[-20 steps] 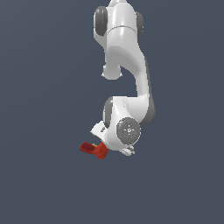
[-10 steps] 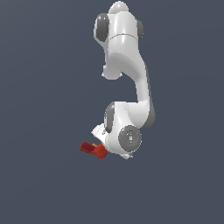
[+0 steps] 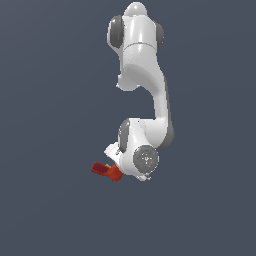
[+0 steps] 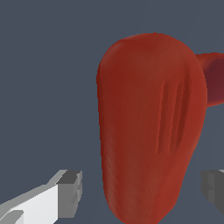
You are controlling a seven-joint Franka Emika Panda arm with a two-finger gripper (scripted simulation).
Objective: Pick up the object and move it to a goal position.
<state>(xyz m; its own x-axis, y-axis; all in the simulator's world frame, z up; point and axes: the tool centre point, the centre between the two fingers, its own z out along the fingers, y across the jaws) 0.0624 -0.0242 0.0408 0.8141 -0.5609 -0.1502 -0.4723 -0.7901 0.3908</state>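
Observation:
The object [image 3: 106,170] is a small red-orange angled item with a darker red end, lying on the plain dark grey ground. In the exterior view the white arm's wrist covers one end of it, and the gripper [image 3: 118,167] is mostly hidden under the wrist. In the wrist view the object [image 4: 148,131] fills the frame, its rounded body standing between the fingers. One grey fingertip [image 4: 72,192] sits to one side with a small gap. The other fingertip [image 4: 213,186] is close to the opposite side. The gripper [image 4: 142,189] is open around the object.
The plain dark grey ground [image 3: 50,125] surrounds the arm. The white arm's upper links [image 3: 140,55] extend toward the top of the exterior view. No goal marker shows.
The wrist has moved slightly lower in the exterior view, closing in over the object. The object has stayed where it was.

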